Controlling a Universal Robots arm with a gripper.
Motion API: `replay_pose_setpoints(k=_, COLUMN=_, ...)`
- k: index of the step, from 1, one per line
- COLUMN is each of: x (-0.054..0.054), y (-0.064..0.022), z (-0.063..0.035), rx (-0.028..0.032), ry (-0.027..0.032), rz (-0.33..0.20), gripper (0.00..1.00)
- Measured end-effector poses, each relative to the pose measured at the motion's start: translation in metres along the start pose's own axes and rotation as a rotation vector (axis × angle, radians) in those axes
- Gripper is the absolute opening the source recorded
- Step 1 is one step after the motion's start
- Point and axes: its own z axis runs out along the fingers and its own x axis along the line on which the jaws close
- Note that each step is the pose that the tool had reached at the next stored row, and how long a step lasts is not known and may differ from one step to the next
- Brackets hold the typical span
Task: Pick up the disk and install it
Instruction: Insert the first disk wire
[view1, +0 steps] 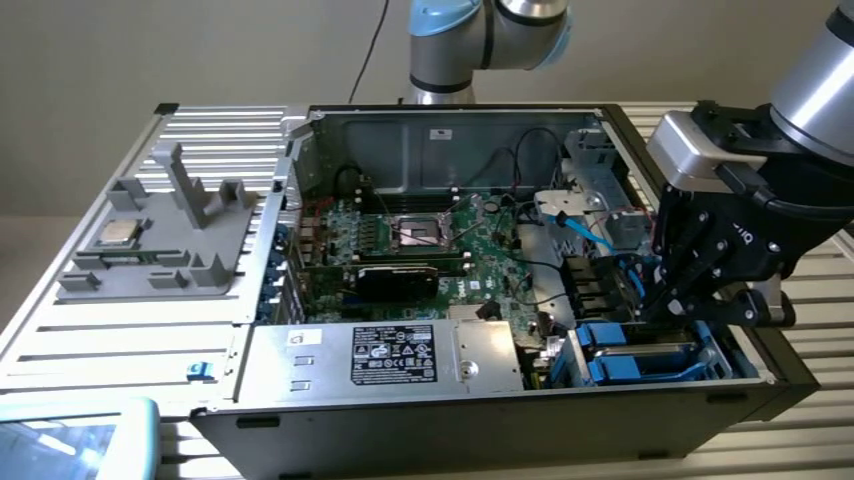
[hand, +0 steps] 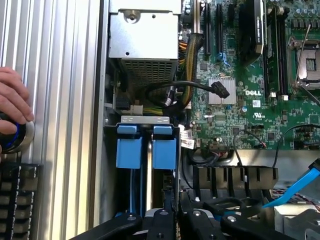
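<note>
Fingers of the black gripper (view1: 667, 312) are drawn nearly together; whether they pinch anything cannot be told. The wrist points steeply down into the drive bay (hand: 145, 119) at the near corner of the open black computer case (view1: 400, 420), on the exterior view's right. Just beneath the fingertips the disk (hand: 165, 147), in its bright blue plastic carrier, stands on edge in that bay beside a second blue carrier (hand: 127, 145). Farther back lies the green motherboard (view1: 427, 250); behind the case rises the silver and light-blue arm (view1: 447, 30).
</note>
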Motion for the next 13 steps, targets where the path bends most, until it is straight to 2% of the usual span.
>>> replay_pose_setpoints(k=13, x=0.0003, y=-0.0002, z=0.0021, rx=0.0001, ry=0.0034, rz=0.001, gripper=0.15)
